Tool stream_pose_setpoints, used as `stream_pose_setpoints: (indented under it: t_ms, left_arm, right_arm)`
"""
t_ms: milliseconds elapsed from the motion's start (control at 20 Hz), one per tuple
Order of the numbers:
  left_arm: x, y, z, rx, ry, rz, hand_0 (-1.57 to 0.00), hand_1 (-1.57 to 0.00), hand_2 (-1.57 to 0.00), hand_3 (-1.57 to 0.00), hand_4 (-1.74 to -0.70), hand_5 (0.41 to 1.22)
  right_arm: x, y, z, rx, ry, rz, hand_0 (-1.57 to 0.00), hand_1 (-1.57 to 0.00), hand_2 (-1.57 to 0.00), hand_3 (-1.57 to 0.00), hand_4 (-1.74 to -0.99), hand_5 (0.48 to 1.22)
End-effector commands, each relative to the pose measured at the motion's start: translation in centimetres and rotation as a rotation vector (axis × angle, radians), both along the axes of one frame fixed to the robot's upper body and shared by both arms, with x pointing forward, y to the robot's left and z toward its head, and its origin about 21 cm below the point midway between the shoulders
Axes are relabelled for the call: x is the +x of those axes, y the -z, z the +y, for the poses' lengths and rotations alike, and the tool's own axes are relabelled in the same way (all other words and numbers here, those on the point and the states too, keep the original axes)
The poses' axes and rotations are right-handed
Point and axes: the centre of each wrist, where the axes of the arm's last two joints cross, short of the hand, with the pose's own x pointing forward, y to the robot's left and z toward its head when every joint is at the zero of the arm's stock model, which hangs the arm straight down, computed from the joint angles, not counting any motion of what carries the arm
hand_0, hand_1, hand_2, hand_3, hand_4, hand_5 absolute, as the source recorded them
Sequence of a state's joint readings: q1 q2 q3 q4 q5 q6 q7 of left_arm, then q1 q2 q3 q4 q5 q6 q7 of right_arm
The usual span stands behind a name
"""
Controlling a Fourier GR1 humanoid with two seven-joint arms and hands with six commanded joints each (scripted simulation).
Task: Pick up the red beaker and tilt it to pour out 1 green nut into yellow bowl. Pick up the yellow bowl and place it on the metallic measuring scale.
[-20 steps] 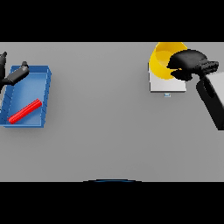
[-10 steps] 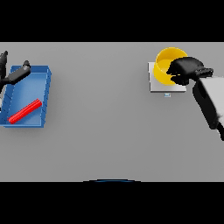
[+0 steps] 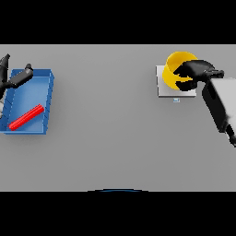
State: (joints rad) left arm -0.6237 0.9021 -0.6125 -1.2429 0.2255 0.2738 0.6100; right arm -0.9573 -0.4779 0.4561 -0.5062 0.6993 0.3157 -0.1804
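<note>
Compared with a second ago, my right arm has barely moved, while the bowl [image 3: 177,73] sits unchanged on the scale [image 3: 162,87].

Far left of the scale, my left hand [image 3: 14,78] rests idle over the far corner of the blue tray [image 3: 50,92], fingers loosely extended, holding nothing. A red object [image 3: 26,117], presumably the beaker, lies flat inside that tray.

On the scale, my right hand [image 3: 196,71] is curled round the bowl's right rim. I cannot see any nut inside the bowl.

Risk, in my judgement: withdrawing before the fingers fully release would drag or tip the bowl off the scale. A snagged finger on the rim would do the same.
</note>
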Motion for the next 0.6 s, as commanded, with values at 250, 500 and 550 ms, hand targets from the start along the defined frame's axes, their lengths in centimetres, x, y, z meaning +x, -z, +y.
stream_pose_setpoints:
  t_ms: [250,500,550]
  left_arm:
    - [0.39,0.25,0.29,-0.007,0.008,-0.006,0.00,0.00,0.00,0.00,-0.81,0.737]
    - [0.53,0.34,0.07,-0.009,-0.005,-0.002,0.00,0.00,0.00,0.00,-0.82,0.734]
    - [0.54,-0.13,-0.03,-0.004,-0.005,-0.008,0.00,0.00,0.00,0.00,-0.82,0.734]
  right_arm:
    - [0.28,0.08,0.33,-0.006,-0.039,0.027,-0.20,-0.18,-0.34,-0.51,-1.372,0.766]
    - [0.45,0.46,0.23,-0.037,-0.049,0.049,-0.07,-0.06,-0.14,-0.37,-1.316,0.735]
    - [0.65,-0.09,0.08,-0.036,-0.050,0.046,-0.05,-0.05,-0.12,-0.35,-1.308,0.733]
